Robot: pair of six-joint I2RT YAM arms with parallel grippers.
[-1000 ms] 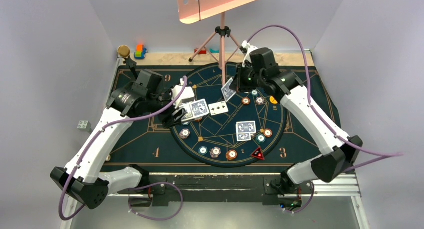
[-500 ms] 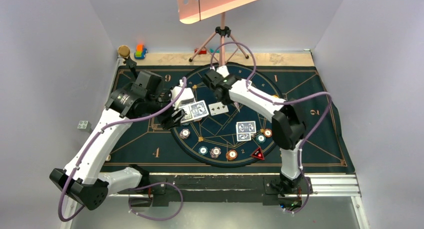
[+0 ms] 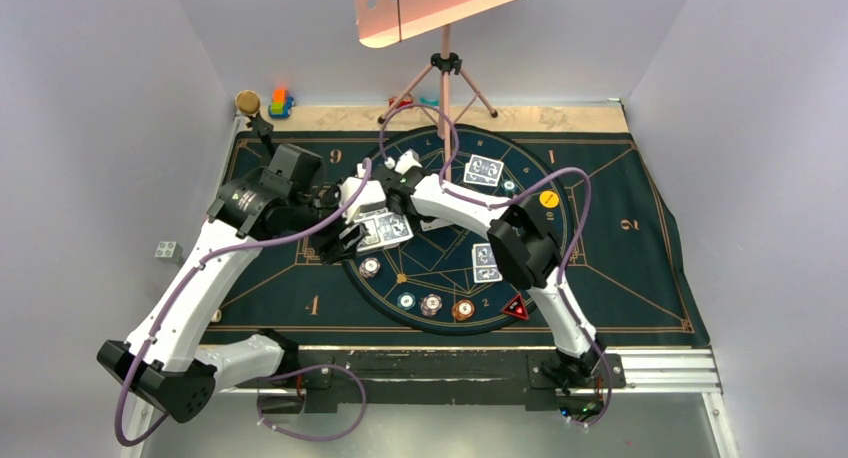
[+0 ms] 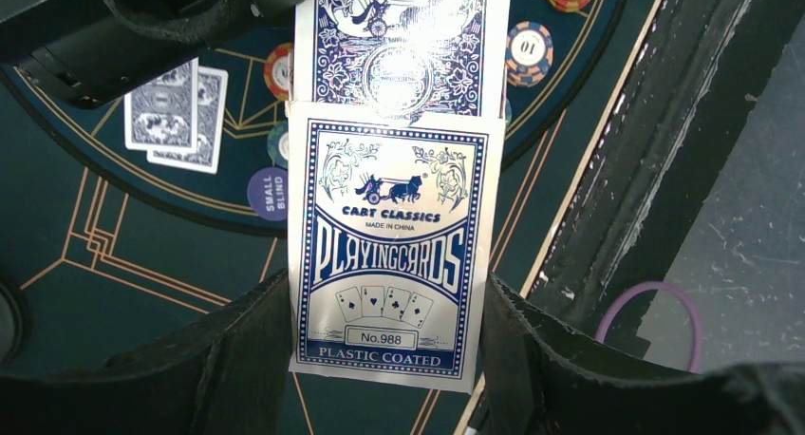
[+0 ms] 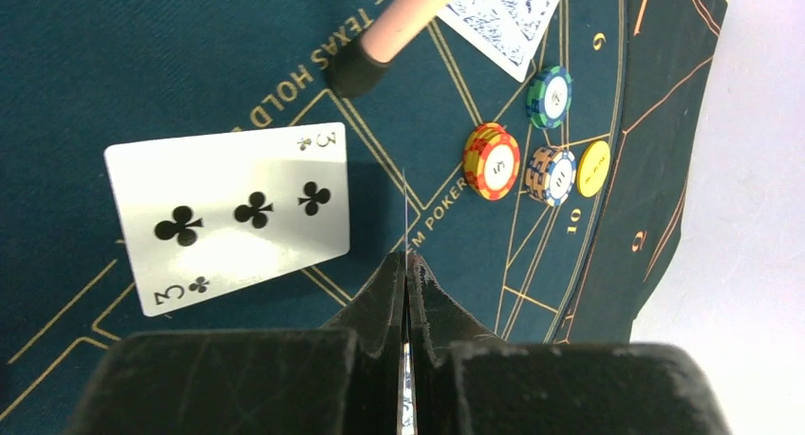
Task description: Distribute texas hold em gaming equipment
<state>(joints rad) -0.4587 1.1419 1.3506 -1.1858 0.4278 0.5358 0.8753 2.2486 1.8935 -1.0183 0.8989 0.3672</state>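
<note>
L jaws clamped on a blue-white card box [image 4: 384,255], one finger on each long side. Box is held above the dark mat [image 4: 114,264] at the circle's edge, w/ a blue-backed card [image 4: 399,36] showing past its far end. Under it in L wrist view: dark-blue SMALL BLIND disc [image 4: 269,190], a face-down pair [image 4: 176,112], striped chip [image 4: 530,50].

R arm [image 3: 455,200] stretches across to the L half of the circle. R jaws pressed together on a single card [image 5: 405,217], seen edge-on as a thin line; can't read its face. Just beside it, 3 of clubs [image 5: 233,212] lies flat, face up on the mat. Farther off, close together: orange chip [image 5: 491,160], teal chip [image 5: 551,95], blue-white chip [image 5: 552,174], yellow disc [image 5: 594,167].

Top view: face-down far pair [image 3: 483,170] & near pair [image 3: 485,261]; red-black triangle marker [image 3: 516,307] at the near rim. Mat lies on the counter [image 3: 560,116].
</note>
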